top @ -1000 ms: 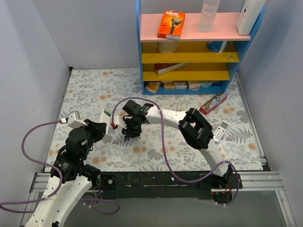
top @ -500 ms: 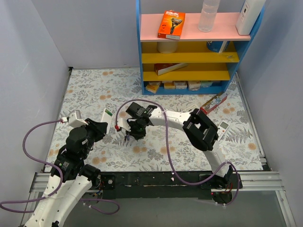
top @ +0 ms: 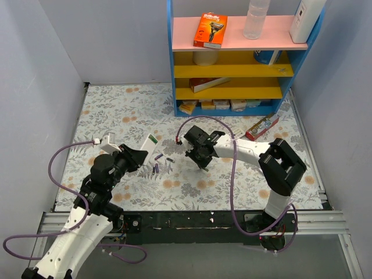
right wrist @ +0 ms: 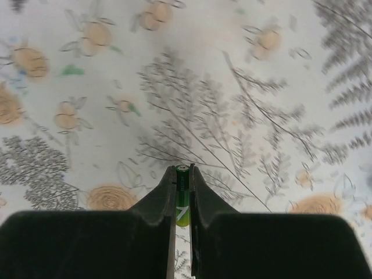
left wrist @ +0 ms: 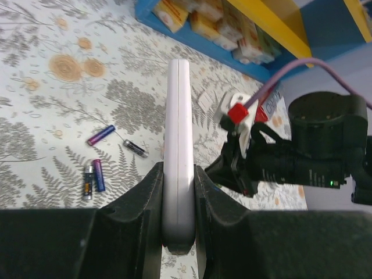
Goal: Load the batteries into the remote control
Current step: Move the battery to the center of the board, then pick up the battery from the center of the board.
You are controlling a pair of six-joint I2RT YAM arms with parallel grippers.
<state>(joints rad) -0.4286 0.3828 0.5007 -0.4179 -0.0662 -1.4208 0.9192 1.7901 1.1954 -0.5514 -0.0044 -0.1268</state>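
Observation:
My left gripper [top: 143, 153] [left wrist: 178, 172] is shut on the lower end of the remote control [top: 150, 145] [left wrist: 177, 110], a slim white bar held on edge above the table. Several small purple and dark batteries [top: 157, 165] [left wrist: 96, 174] lie loose on the floral mat just right of it. Further right, my right gripper [top: 201, 162] [right wrist: 182, 170] is shut on a green battery [right wrist: 182, 200] that stands lengthwise between its fingertips, lifted off the mat. In the left wrist view the right gripper [left wrist: 232, 171] hangs just right of the remote.
A blue shelf unit [top: 241, 58] with small boxes stands at the back. A toothpaste box [top: 261, 127] lies in front of its right end. Grey walls close in on both sides. The right arm's elbow [top: 285, 165] sits above the mat's right part.
The right gripper has moved right, away from the other batteries, and shut on a green battery. The left gripper has moved the remote right.

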